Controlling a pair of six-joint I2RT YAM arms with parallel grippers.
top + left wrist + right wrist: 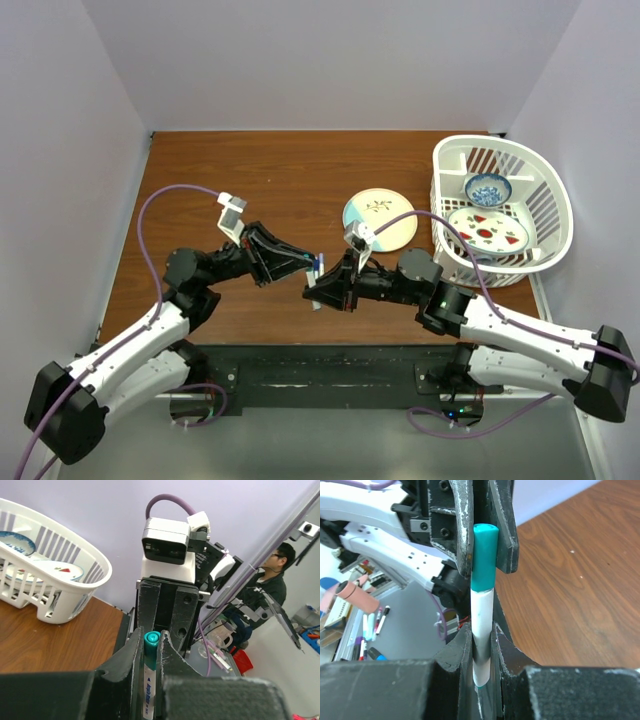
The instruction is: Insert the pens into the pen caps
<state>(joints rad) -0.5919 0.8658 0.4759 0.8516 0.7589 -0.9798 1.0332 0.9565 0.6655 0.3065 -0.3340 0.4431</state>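
Smooth green cap (484,555) in left gripper (151,637), white pen (481,607) in right gripper (481,631)

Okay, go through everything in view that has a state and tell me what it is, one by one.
left gripper, shut on the green cap.
right gripper, shut on the pen at its white barrel.
pen, held off the table between both grippers.
green cap, on the pen's end.
basket, upright, holding a bowl and a patterned plate.
round plate, flat on the table.
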